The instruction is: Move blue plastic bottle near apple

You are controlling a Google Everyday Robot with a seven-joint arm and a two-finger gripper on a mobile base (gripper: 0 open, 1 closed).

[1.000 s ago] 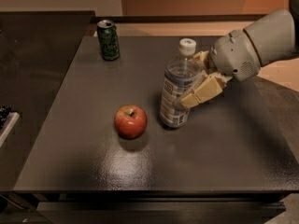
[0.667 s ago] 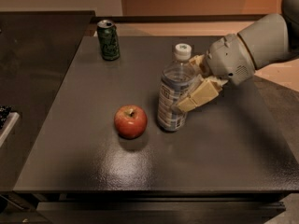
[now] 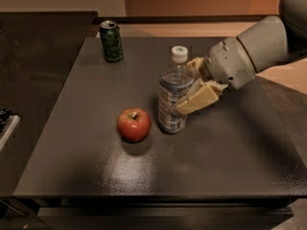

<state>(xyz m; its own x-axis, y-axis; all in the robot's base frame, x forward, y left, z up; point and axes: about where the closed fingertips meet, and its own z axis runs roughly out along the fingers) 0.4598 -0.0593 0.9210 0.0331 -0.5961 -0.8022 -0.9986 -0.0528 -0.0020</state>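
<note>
The blue plastic bottle [image 3: 171,97] stands upright on the dark table [image 3: 230,143], with a white cap and a blue-and-white label. The red apple [image 3: 134,124] lies just to its left, a small gap between them. My gripper [image 3: 187,87] reaches in from the right and is open at the bottle's right side. One tan finger [image 3: 197,99] lies across the front of the bottle and the other [image 3: 195,64] shows behind it near the neck.
A green drink can [image 3: 111,41] stands at the table's far left corner. A dark counter [image 3: 33,56] runs along the left side. The table's front edge [image 3: 158,195] is well below the apple.
My gripper and the bottle have moved left together, bringing the bottle closer to the apple. The apple and the can have not moved.
</note>
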